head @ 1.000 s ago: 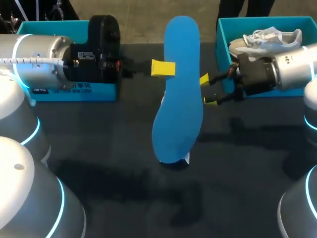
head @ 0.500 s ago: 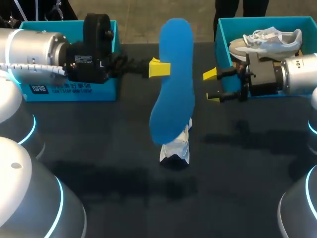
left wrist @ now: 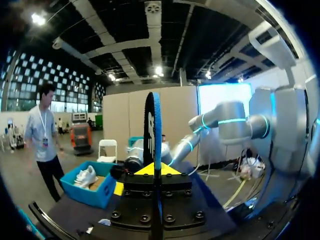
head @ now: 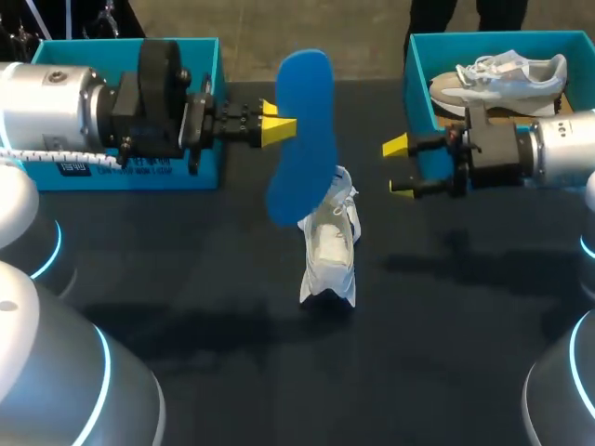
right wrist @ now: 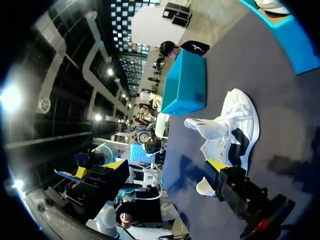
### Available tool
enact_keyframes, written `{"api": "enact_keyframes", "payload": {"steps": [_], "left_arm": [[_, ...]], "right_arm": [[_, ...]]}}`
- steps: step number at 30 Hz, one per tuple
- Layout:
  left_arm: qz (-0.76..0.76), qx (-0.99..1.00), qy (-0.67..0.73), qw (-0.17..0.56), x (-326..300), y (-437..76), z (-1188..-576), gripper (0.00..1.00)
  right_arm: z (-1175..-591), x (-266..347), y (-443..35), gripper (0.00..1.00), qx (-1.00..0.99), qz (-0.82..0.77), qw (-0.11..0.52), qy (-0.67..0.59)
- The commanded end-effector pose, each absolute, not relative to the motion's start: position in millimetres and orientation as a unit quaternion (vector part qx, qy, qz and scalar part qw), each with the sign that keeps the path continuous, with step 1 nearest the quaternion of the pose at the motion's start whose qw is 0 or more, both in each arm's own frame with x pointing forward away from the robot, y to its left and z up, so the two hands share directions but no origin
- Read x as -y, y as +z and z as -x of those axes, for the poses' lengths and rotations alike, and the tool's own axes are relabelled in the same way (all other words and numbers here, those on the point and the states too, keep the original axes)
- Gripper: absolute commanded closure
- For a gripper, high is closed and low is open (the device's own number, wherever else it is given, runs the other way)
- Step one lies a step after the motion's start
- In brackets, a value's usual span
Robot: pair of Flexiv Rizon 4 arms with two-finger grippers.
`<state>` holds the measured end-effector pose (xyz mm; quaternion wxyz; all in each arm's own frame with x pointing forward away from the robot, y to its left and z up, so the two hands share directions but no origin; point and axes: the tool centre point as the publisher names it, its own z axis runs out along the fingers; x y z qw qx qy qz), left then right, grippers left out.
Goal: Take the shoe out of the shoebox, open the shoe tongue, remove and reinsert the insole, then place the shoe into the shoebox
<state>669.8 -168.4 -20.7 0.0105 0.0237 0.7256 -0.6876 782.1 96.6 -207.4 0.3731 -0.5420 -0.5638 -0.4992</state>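
Note:
A blue insole (head: 302, 139) hangs upright above the table with my left gripper (head: 277, 130) shut on its edge. In the left wrist view the insole (left wrist: 152, 125) shows edge-on between the yellow tips of that gripper (left wrist: 152, 170). Under and just right of the insole, a white shoe (head: 330, 246) stands on the dark table, its tongue pulled open. My right gripper (head: 399, 168) is open and empty, to the right of the shoe and level with the insole. In the right wrist view the white shoe (right wrist: 230, 132) lies ahead of that gripper (right wrist: 166, 164).
A teal shoebox (head: 409, 65) at the back right holds a second grey-white shoe (head: 507, 74). Another teal box (head: 139, 167) stands at the back left, behind my left arm; it shows in the right wrist view too (right wrist: 187, 85).
My left gripper has carried the insole left and away from the shoe, uncovering it. The right gripper has stayed about where it was, to the right of the insole, still open.

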Motion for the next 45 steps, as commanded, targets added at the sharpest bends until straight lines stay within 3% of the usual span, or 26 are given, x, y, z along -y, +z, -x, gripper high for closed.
{"api": "enact_keyframes", "payload": {"steps": [1, 21, 33, 38, 45], "left_arm": [[-0.113, -0.734, -0.648, 0.170, 172.4, -17.5, -683.2, 1.00], [-0.113, -0.734, -0.648, 0.170, 172.4, -17.5, -683.2, 1.00], [-0.485, -0.583, -0.564, 0.326, 175.0, -38.5, -737.1, 1.00], [-0.515, -0.552, -0.531, 0.384, 181.6, -37.4, -752.6, 1.00], [-0.515, -0.552, -0.531, 0.384, 181.6, -37.4, -752.6, 1.00]], "right_arm": [[-774.4, -96.9, -209.5, 0.00, 0.560, 0.545, 0.370, -0.503], [-777.2, -92.7, -205.0, 0.00, 0.564, 0.537, 0.385, -0.496], [-773.4, -94.1, -210.3, 0.00, 0.560, 0.541, 0.386, -0.494], [-769.9, -91.5, -210.2, 0.00, 0.557, 0.546, 0.380, -0.497], [-773.1, -93.7, -208.7, 0.00, 0.556, 0.539, 0.379, -0.507]]}}
